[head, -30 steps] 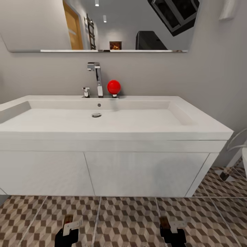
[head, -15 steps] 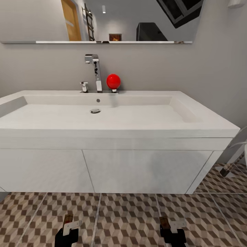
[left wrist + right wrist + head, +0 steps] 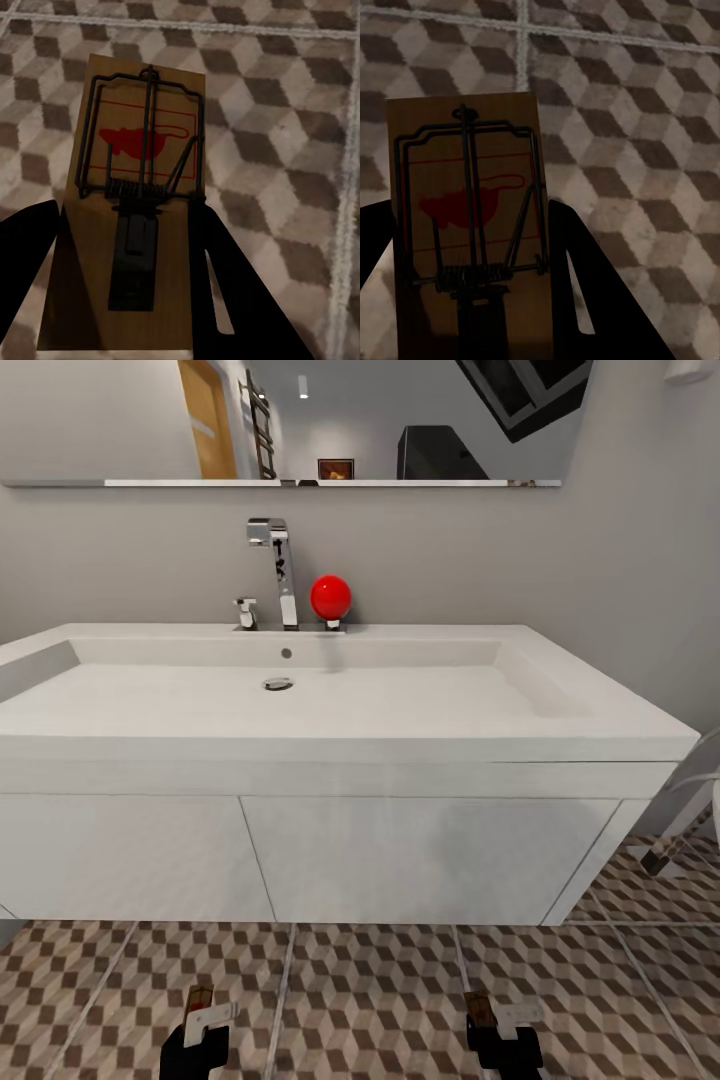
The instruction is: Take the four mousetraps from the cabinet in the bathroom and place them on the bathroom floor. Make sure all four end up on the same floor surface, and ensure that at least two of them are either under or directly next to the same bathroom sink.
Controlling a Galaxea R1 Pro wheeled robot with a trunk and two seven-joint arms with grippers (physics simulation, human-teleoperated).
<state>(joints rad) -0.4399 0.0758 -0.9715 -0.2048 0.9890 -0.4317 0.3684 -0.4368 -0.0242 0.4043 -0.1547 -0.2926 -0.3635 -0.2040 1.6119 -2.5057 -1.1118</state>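
2 mousetraps are in sight, 1 in each end effector. The left mousetrap is a flat rectangular tan wooden board carrying a dark wire bow, a coiled spring, a black metal plate and a red mouse figure printed inside a thin red outline; the dark fingers of the left end effector are clamped on its 2 long edges, and it hangs above the bathroom floor. The right mousetrap is the same kind of board with the same wire, spring and red print, gripped likewise along its sides by the right end effector over the tiles. In the head view both show at the bottom edge — the left end effector and the right end effector, each black with a pale bracket and a brownish sliver of board ahead of it. The floor is laid in large square tiles of brown, beige and white cubes with pale grout lines. Just beyond stands 1 bathroom sink, a wide white rectangular basin with a round drain, on a smooth white vanity with 2 doors hung clear of the floor. At the basin's back edge rise 1 tall angular chrome faucet and 1 glossy red ball on a small base; a mirror spans the grey wall above.
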